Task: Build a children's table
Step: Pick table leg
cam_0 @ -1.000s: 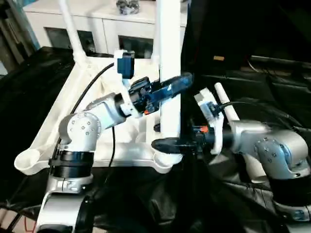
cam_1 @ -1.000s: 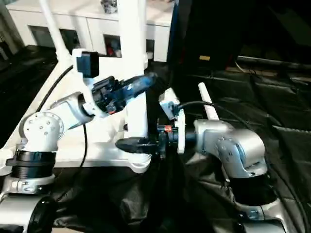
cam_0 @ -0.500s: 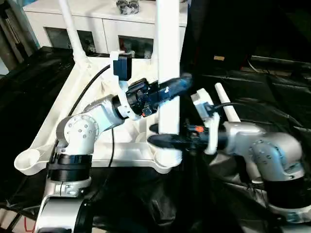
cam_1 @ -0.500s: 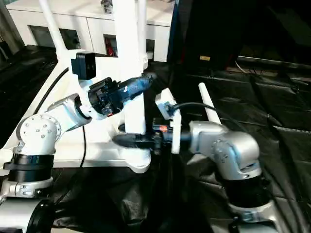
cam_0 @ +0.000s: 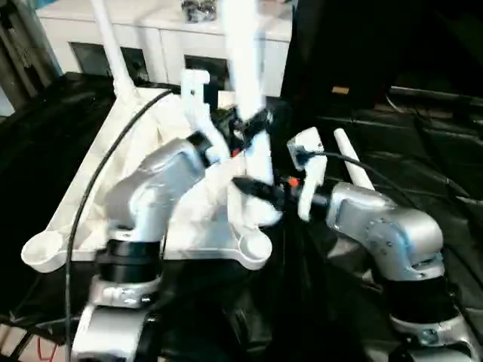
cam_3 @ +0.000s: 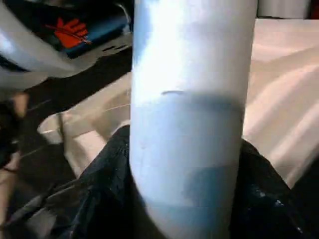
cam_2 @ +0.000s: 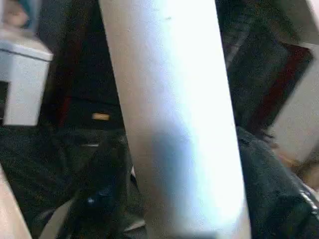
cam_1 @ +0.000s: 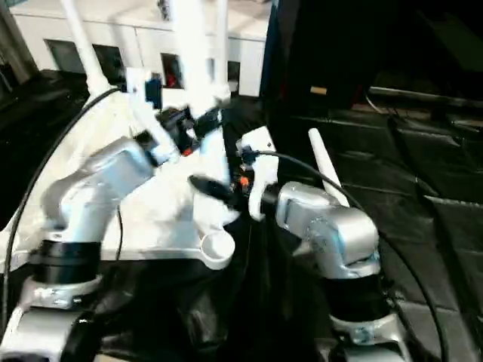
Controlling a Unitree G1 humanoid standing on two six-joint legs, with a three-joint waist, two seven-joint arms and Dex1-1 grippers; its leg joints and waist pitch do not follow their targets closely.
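Observation:
The white tabletop (cam_0: pixel 192 235) lies upside down on black cloth. A white leg (cam_0: pixel 245 68) hangs tilted above its near right corner socket (cam_0: pixel 254 246), which stands empty. My left gripper (cam_0: pixel 253 123) is shut on the leg's middle, with black fingers (cam_2: pixel 99 204) on both sides of the tube (cam_2: pixel 169 124). Lower on the same leg (cam_3: pixel 189 124), my right gripper (cam_0: pixel 253 187) is shut as well, its fingers (cam_3: pixel 99 199) hugging it. One leg (cam_0: pixel 108 41) stands in the far left corner and another (cam_1: pixel 222 45) in the far right corner.
A loose white leg (cam_0: pixel 351 162) lies on the black cloth (cam_0: pixel 423 136) beside my right arm. A white cabinet with glass doors (cam_0: pixel 151 30) stands behind the tabletop. The near left socket (cam_0: pixel 41 253) is empty.
The held leg has moved away from the near right socket and now leans. My left elbow has swung up and inward. The right gripper has moved with the leg.

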